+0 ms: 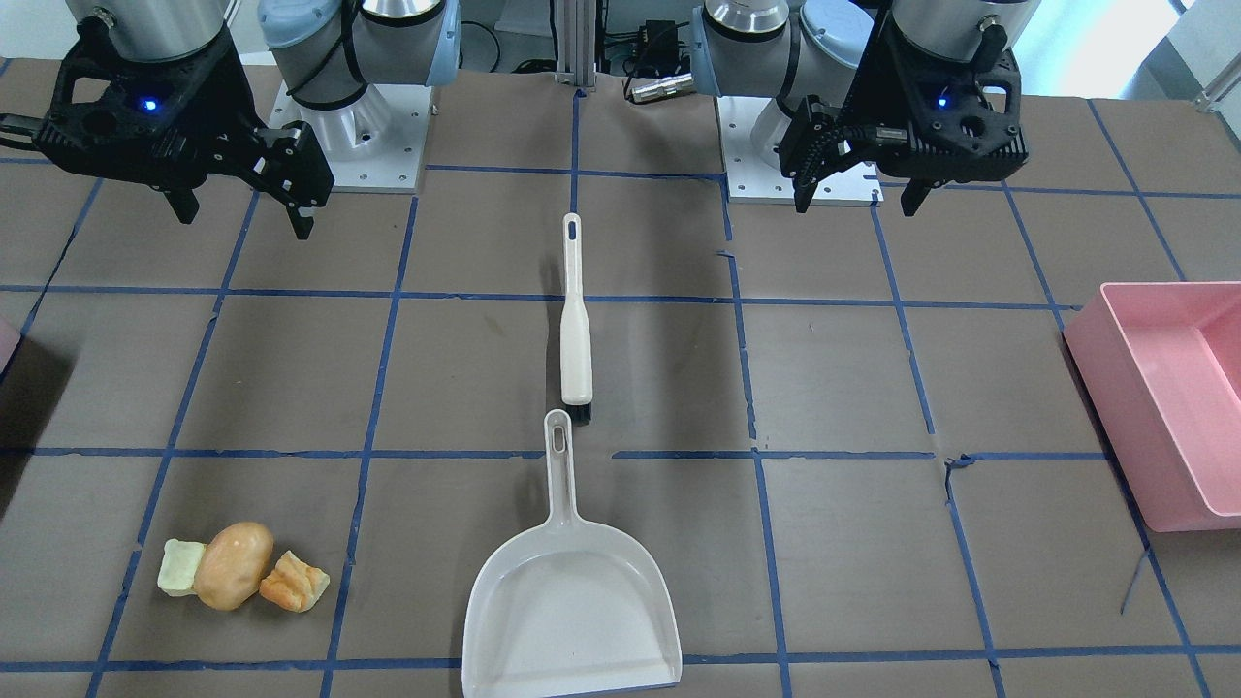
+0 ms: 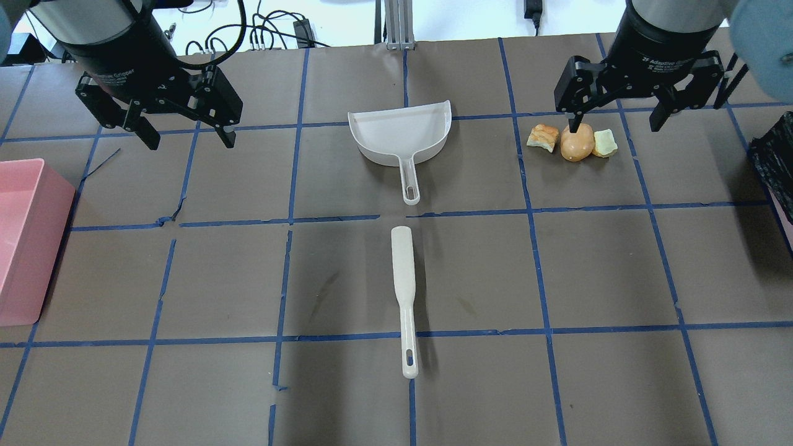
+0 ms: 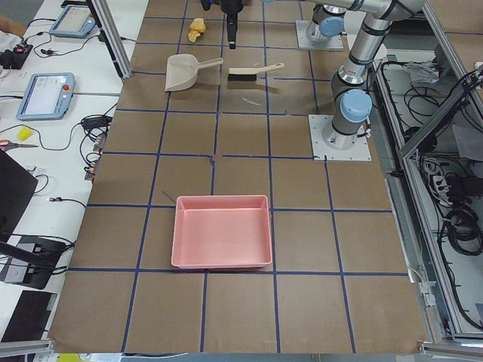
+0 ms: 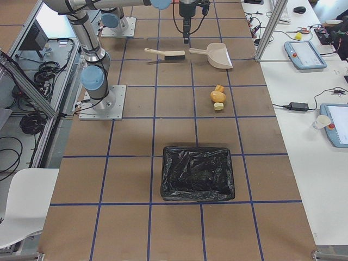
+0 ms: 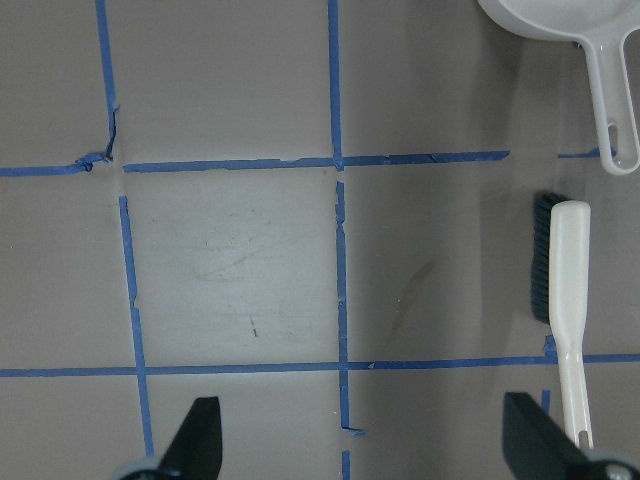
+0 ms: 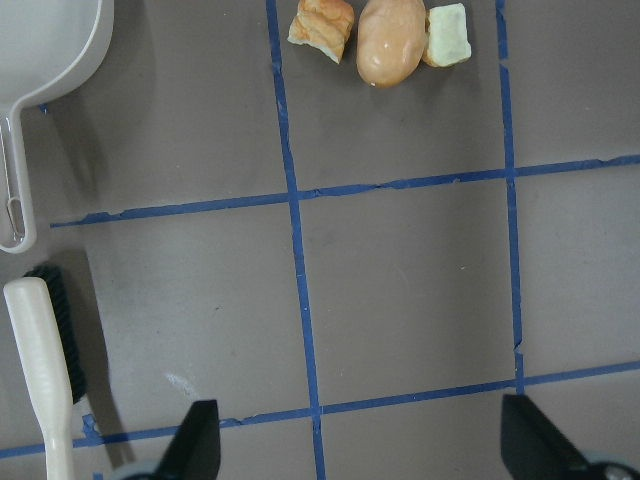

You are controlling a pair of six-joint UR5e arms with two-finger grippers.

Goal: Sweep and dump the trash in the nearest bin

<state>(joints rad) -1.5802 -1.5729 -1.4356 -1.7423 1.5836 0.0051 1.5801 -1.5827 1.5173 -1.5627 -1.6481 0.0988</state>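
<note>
Trash sits as a tight row of three small pieces on the brown table, on the robot's right side and toward the edge far from its bases: a pale green cube touches a tan potato-shaped lump, which touches an orange crusty chunk on its other side. The white dustpan lies flat at the table's middle, apart from the pieces, its mouth facing away from the robot and its handle pointing at the brush, whose dark bristle head is just beside the handle's tip without touching it. The right gripper hangs above the table with its fingers spread wide and nothing between them; the left gripper hangs likewise, fingers apart and empty. A black-lined bin stands at the table's right end, a pink bin at its left end
</note>
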